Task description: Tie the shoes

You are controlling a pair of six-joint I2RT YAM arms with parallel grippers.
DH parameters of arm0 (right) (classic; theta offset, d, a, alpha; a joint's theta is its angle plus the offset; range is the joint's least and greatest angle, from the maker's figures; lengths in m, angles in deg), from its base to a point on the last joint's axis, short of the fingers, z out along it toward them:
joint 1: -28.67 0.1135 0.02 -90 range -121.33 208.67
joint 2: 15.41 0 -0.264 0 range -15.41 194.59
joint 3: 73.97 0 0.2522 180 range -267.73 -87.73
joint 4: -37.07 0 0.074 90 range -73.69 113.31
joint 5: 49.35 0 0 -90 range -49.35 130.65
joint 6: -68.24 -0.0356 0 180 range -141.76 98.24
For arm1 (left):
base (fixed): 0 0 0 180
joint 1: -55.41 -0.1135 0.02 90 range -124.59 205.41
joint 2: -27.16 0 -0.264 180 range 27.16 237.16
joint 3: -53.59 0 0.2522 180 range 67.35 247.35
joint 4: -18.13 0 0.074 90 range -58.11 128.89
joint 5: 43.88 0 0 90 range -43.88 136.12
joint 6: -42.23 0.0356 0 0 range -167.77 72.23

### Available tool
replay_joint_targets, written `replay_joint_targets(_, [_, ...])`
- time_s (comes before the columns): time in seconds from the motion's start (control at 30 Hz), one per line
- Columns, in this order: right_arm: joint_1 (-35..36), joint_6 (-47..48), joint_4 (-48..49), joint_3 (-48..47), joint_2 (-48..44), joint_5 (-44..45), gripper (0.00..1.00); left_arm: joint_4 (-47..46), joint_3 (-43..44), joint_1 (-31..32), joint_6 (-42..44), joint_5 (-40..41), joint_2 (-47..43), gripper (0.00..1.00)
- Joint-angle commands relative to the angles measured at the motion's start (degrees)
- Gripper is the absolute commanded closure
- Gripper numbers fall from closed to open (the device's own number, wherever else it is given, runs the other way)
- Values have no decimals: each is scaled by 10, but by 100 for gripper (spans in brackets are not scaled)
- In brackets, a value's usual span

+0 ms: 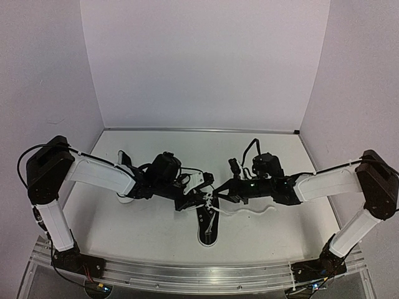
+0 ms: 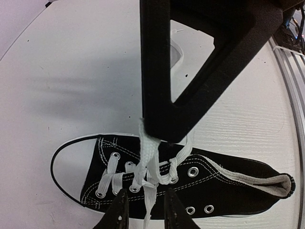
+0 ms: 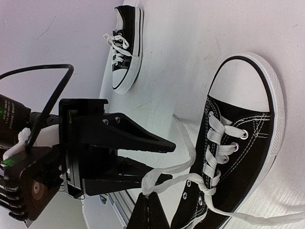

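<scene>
An aluminium rail [image 1: 199,276] is running along the near edge of the white table [image 1: 149,233], with both arm bases bolted to it. Just beyond it, about midway between the left and right edges, the near sneaker [image 1: 208,229] is standing on its sole, black canvas with a white toe cap, its upper eyelets left unthreaded.

The two arms are meeting right over it. The right gripper [image 3: 148,200] is pinching a strand of white lace [image 3: 171,172] between closed fingers and is holding it up taut above the tongue. The left gripper [image 2: 145,200] is hovering low over the laced part with its jaws a narrow way apart; a strand is running through the gap, touching neither finger as far as the wrist view shows. Another lace end is trailing across the table on the right side of the sneaker.

In the left wrist view the right gripper's black body is blocking much of the table beyond. A black cable [image 3: 47,95] is looping over the left wrist, and the white print [image 3: 9,113] on its housing is too small to read.

Farther back, toward the left edge, the far sneaker [image 3: 127,45] is sitting with its laces tied in a bow; from above, the left arm [image 1: 100,174] is covering most of it.
</scene>
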Motion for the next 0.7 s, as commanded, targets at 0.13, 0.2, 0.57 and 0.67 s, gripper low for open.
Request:
replay_joint_targets(0.13, [3, 8, -7, 9, -27, 17, 100, -43, 31, 13, -15, -24, 26, 81])
replay_joint_targets(0.2, [3, 8, -8, 10, -29, 19, 100, -49, 33, 15, -18, -24, 31, 82])
replay_joint_targets(0.57, [3, 7, -15, 14, -40, 25, 100, -56, 47, 19, -23, -14, 47, 90])
replay_joint_targets(0.67, [3, 7, -17, 15, -44, 28, 100, -56, 50, 19, -25, -7, 47, 89])
